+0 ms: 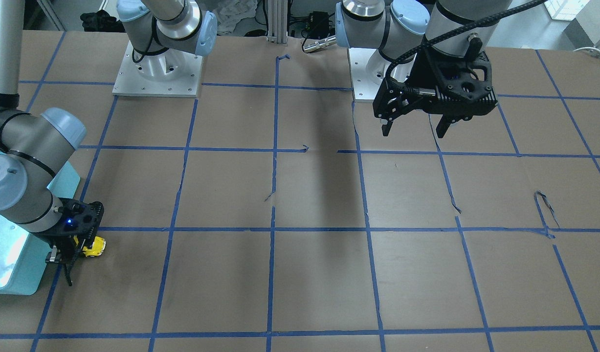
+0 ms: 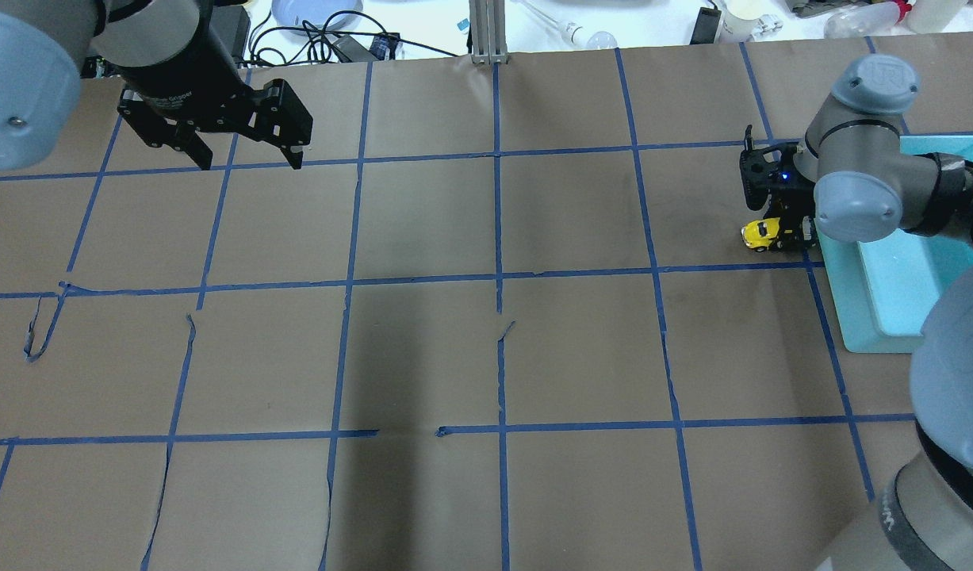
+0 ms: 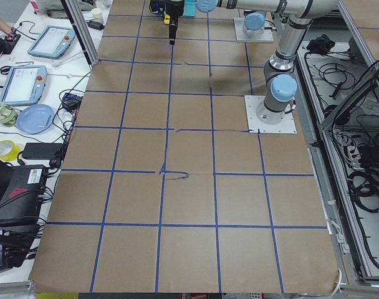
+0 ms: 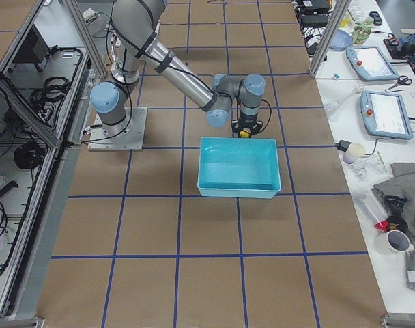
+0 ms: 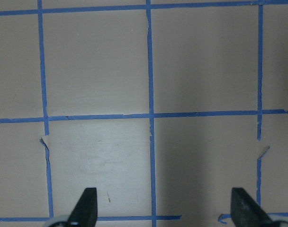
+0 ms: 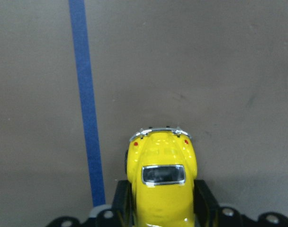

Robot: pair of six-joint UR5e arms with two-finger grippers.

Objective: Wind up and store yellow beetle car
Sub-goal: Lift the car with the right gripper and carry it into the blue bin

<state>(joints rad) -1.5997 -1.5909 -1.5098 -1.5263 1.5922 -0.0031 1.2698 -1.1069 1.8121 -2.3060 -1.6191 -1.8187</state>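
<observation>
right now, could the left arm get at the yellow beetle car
Probably not. The yellow beetle car is clamped in the jaws of the right arm beside the teal bin, across the whole table from the left arm, whose open jaws hover elsewhere. The clamping jaws also cover its sides.

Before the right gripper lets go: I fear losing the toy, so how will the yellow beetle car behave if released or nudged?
The yellow beetle car shows a wheel at its side, so it will probably roll on the paper. Its glossy, rounded shell may slip in the right gripper. Small and rigid-looking, it is likely light.
</observation>
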